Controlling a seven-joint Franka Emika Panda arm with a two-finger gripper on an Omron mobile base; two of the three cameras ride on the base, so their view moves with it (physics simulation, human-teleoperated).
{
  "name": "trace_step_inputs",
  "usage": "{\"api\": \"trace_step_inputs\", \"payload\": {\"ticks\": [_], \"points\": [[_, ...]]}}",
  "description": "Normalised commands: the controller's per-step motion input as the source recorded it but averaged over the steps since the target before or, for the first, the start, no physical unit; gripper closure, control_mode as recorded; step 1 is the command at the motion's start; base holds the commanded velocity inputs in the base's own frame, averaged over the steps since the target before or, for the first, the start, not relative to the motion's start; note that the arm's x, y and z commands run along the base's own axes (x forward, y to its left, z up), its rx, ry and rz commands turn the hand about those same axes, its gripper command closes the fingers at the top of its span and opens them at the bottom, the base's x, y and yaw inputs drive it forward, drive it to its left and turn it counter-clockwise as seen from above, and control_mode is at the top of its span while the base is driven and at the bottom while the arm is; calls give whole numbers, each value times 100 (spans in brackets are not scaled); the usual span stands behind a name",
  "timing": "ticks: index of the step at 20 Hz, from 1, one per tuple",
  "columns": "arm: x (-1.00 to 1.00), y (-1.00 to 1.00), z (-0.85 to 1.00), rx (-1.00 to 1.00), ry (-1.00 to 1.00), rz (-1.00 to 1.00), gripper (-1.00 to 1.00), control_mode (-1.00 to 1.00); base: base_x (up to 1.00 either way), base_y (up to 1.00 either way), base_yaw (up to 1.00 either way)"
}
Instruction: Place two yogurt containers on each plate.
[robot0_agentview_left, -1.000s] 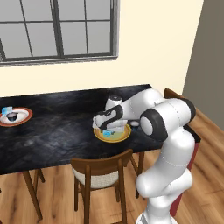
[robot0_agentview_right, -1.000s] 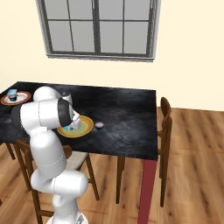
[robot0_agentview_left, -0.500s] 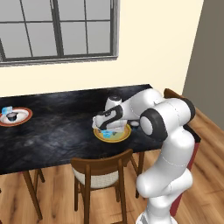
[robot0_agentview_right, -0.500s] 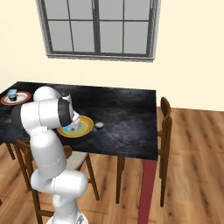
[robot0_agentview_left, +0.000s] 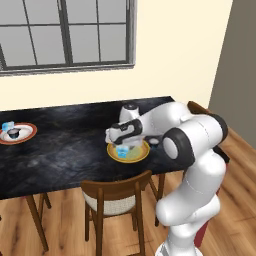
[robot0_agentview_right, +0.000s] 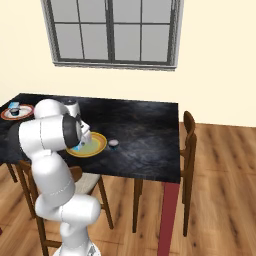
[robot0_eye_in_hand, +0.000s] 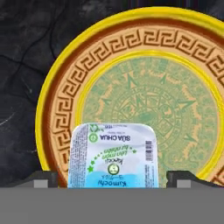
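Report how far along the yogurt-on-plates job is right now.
Done: the far white plate already carries a light blue cup and a dark-topped cup. In hand: the gripper stands open astride a second light blue cup sitting on the yellow plate, so that placement looks finished. Left: a small round cup sits on the table beside the yellow plate and needs moving onto it.

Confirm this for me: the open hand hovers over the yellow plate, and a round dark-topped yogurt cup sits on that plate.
Wrong cup. The hand is open over the yellow plate, but the yogurt cup on it is the squarish light blue one, as the hand view shows.
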Motion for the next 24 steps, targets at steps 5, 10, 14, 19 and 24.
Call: {"api": "trace_step_inputs", "payload": {"ticks": [5,10,14,19,24], "points": [[-15,-21,47,-10,0,0,-100,-100,0,0,0],[-22,-58,34,-2,0,3,-100,-100,0,0,0],[-19,-70,25,0,-1,13,-100,-100,0,0,0],[-6,-68,8,-4,2,19,-100,-100,0,0,0],[14,-59,0,-7,5,16,-100,-100,0,0,0]]}}
